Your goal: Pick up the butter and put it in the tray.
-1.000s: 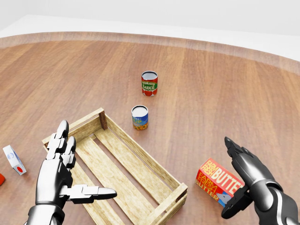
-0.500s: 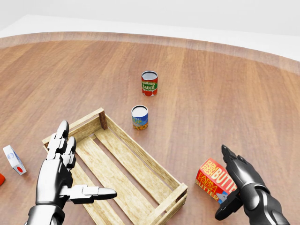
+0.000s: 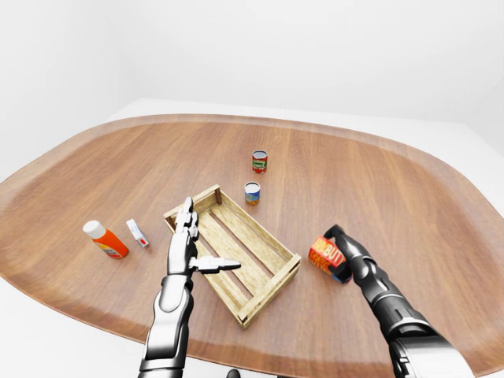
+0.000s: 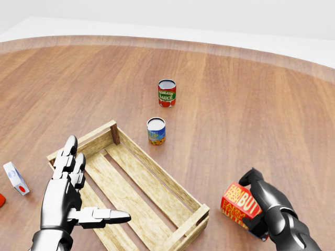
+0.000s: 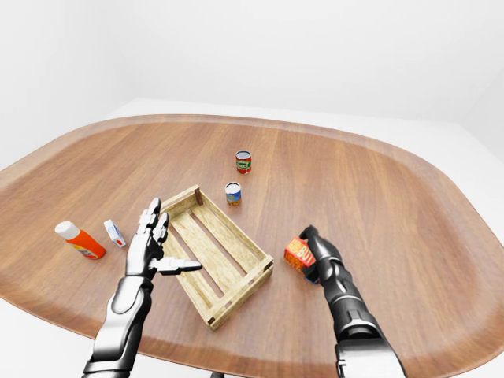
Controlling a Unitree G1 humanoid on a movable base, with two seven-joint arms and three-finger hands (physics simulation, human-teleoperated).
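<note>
Left hand (image 4: 65,196): polished silver-grey metal, three segmented fingers with dark grooves at the joints and rounded tips. Forearm below it: same chrome finish, built of stacked rounded sections. Right hand (image 4: 264,201): glossy black-to-gunmetal shell with bright highlights, segmented fingers. Right forearm (image 3: 386,295): ribbed dark grey sections widening into a pale silver cuff nearest the body.

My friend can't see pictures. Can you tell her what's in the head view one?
A shiny metal robot right hand is wrapped around a red and orange butter box on a brown wooden table, just right of an empty slatted wooden tray. Its left hand hovers open over the tray's left side, and a red tomato sauce can and a blue-labelled can stand above the tray.
</note>
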